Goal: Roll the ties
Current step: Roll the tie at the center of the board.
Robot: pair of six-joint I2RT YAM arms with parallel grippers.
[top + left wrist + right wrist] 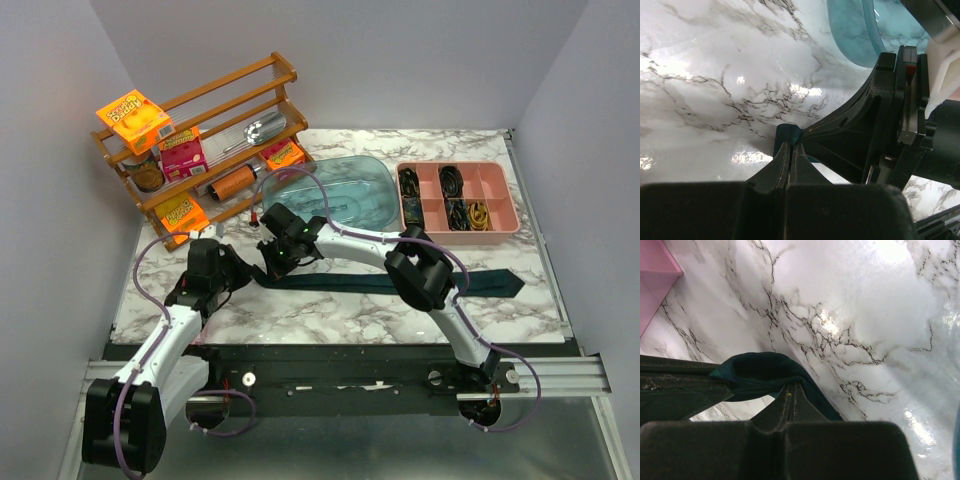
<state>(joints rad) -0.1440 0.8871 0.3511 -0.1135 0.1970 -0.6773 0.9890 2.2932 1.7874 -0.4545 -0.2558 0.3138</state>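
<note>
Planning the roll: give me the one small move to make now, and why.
Probably turn the pinched end over toward the broad end to start the first coil. The left gripper and right gripper are both shut on the tie's narrow end, the right holding a small loop, while the rest lies flat along the table.

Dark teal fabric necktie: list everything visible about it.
The dark teal fabric necktie is long, narrow, soft cloth, lying flat and nearly straight on the white marble tabletop, broad pointed end at right. Its narrow left end curls into a small fold, pinched by the shut left gripper and right gripper. Not yet rolled.
</note>
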